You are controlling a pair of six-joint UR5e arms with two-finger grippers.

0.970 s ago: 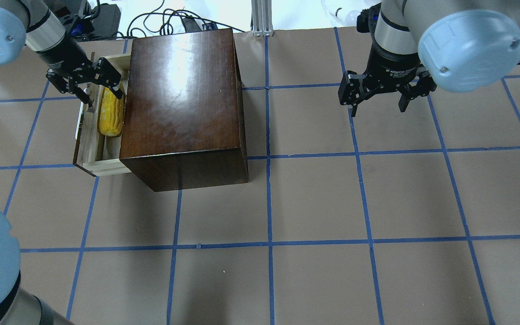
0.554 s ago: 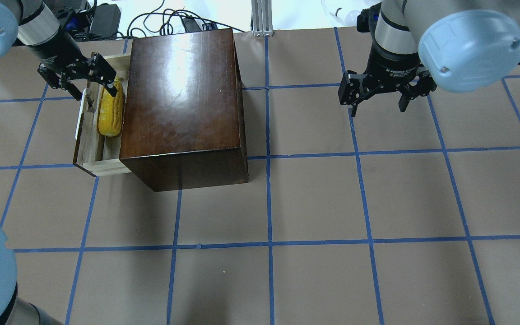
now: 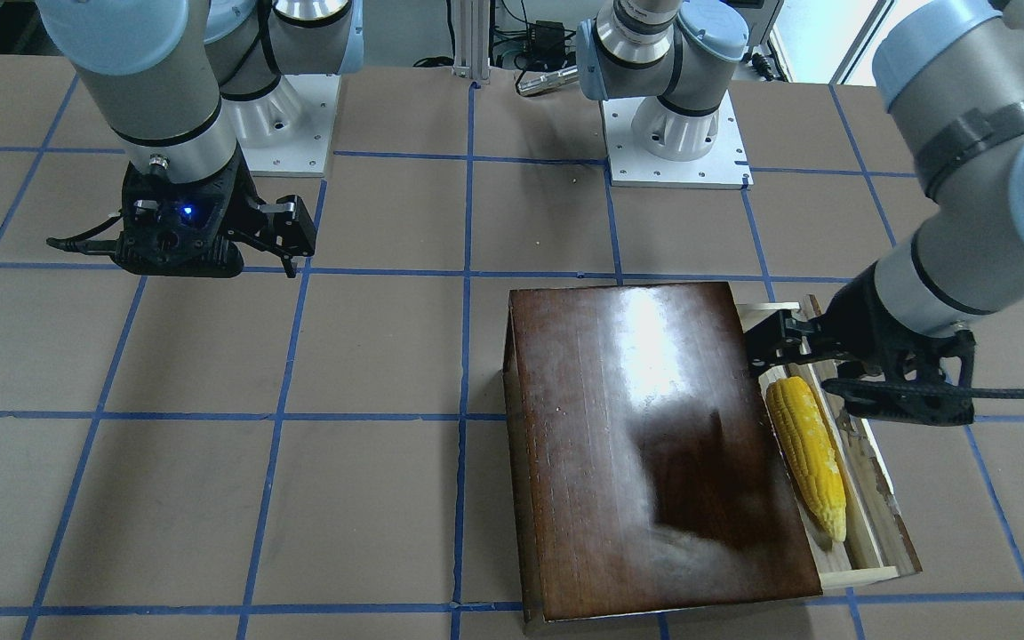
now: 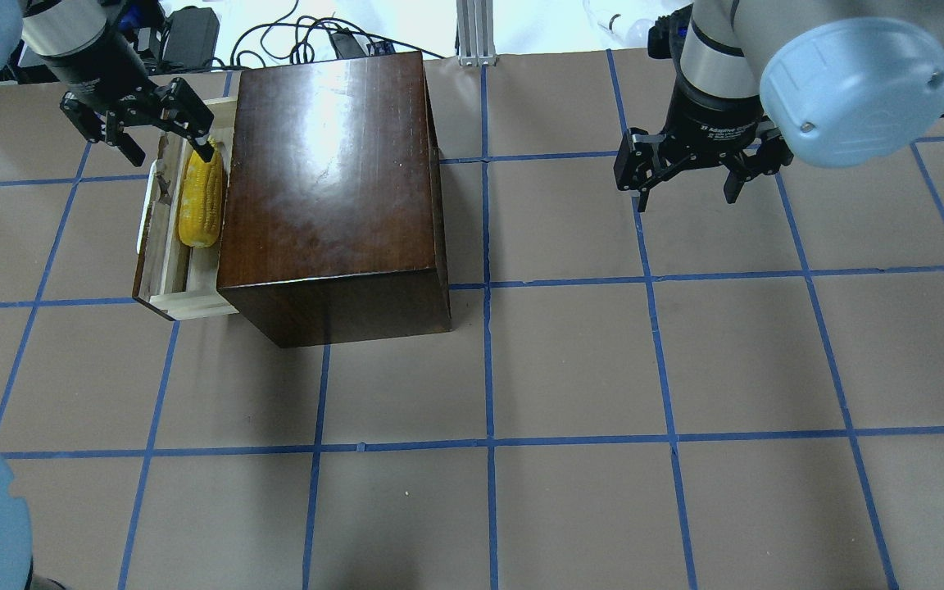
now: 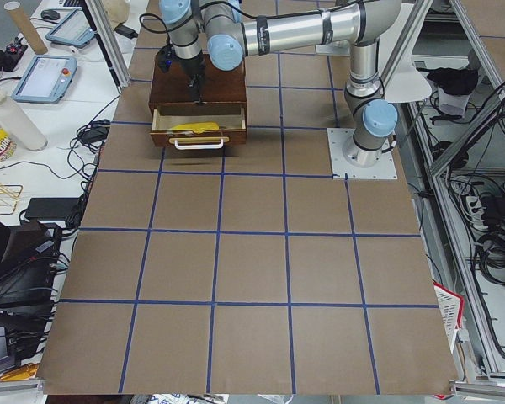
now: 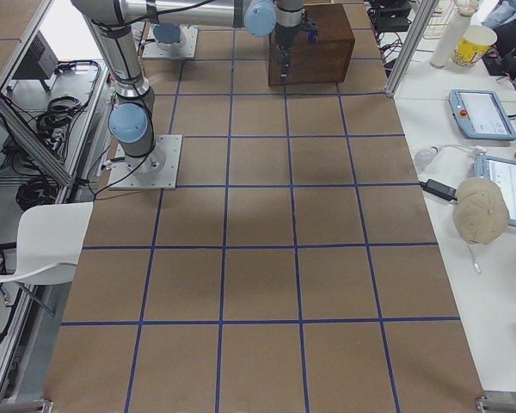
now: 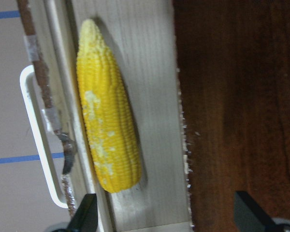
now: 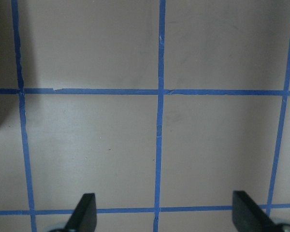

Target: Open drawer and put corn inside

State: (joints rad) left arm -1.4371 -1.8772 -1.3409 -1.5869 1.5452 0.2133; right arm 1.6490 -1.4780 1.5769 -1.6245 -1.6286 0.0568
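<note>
Corn (image 4: pixel 200 197) seen lying flat in pulled-out drawer (image 4: pixel 162 260), just beside box (image 4: pixel 329 180) wall. Left gripper (image 4: pixel 169 153) held above drawer's end, fingers spread wide, nothing gripped. Right gripper (image 4: pixel 685 197) hung over table (image 4: pixel 570 369), well apart from box, fingers likewise spread, empty.

Dark wooden box (image 4: pixel 333 180) on tape-gridded table (image 4: pixel 603 369)

Corn (image 7: pixel 108 108) lies lengthwise on pale drawer (image 7: pixel 154 96) floor, ungripped. White handle (image 7: pixel 38 140) just beside corn, past drawer front; dark box (image 7: pixel 237 96) top on corn's other side. Left gripper (image 7: pixel 166 215) fingertips (image 7: pixel 85 212) spread wide near corn's blunt end, not touching.
</note>
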